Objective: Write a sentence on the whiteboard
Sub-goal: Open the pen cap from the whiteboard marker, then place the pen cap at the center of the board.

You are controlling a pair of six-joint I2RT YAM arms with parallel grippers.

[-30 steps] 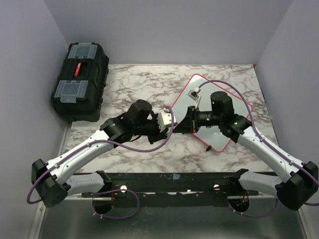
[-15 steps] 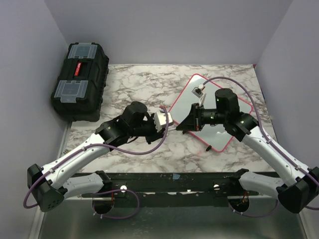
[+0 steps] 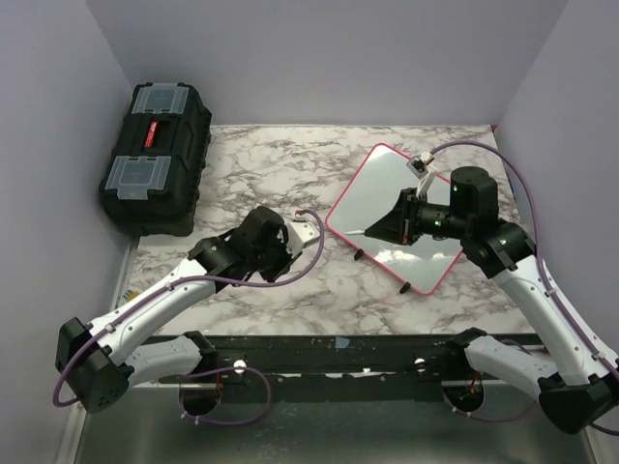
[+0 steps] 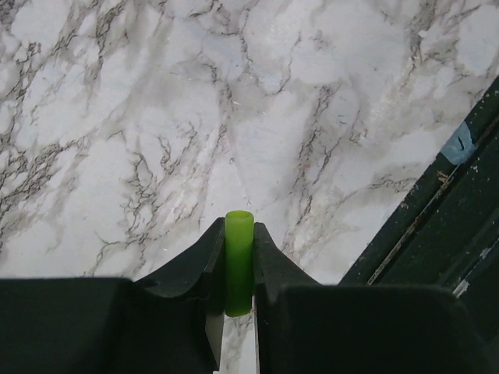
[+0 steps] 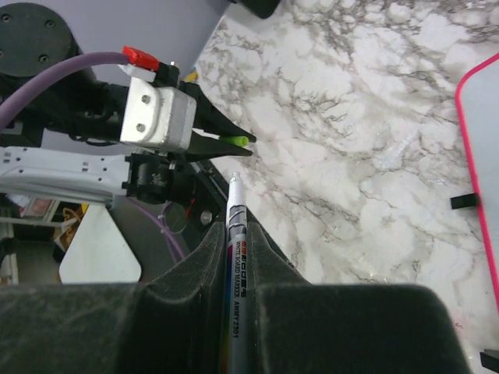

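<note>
Top external view, from the left: the left gripper (image 3: 311, 239) hangs over the marble table (image 3: 280, 164), apart from the board. Its wrist view shows the jaws closed on a green cap (image 4: 238, 261). Next comes the right gripper (image 3: 372, 230), clamped on a white marker (image 5: 236, 257). The marker's long axis runs along the fingers, with its tip pointing left toward the other arm and just inside the board's left corner. The whiteboard (image 3: 382, 179) lies flat beneath and to the right of that gripper, turned diamond-wise, and no sentence shows on it. The right arm is much the nearer. I judge the tip must swing down and rightward onto the white surface.
</note>
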